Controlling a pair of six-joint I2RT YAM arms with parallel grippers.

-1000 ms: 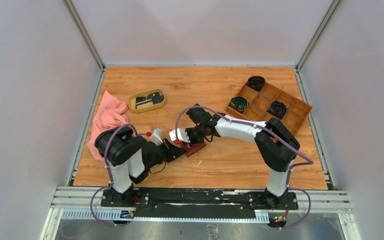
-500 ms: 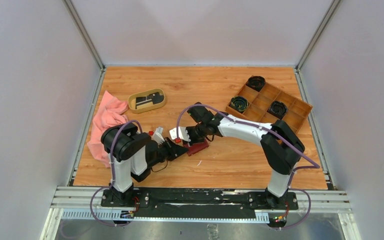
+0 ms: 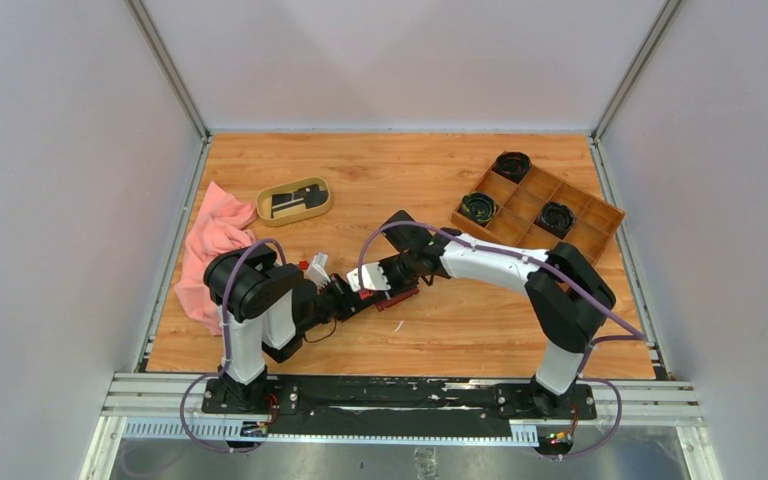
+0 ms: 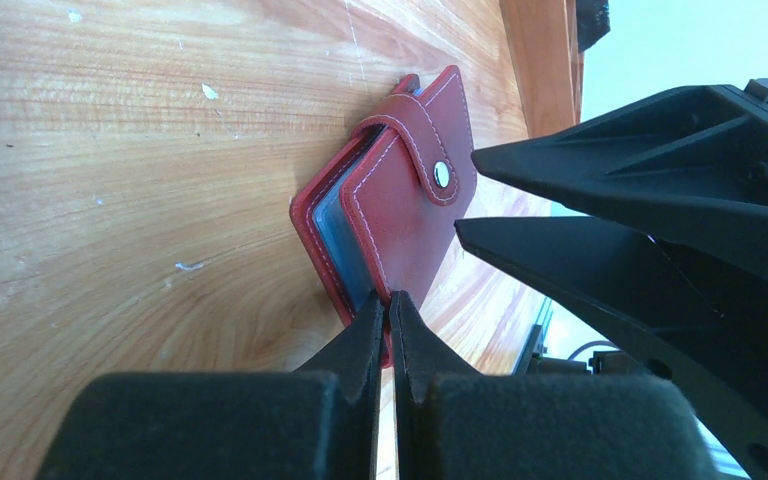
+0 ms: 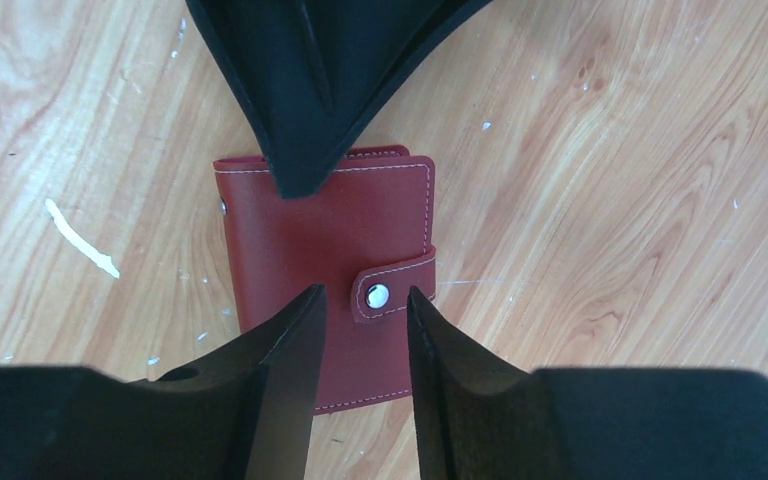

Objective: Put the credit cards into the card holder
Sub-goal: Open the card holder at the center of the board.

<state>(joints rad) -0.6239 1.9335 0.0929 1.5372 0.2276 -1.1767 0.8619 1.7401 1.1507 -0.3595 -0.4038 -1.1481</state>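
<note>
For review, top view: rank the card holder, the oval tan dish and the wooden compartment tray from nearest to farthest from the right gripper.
1. card holder: mid-table, directly under the right gripper.
2. oval tan dish: back left of the gripper.
3. wooden compartment tray: back right, clearly the farthest.
</note>
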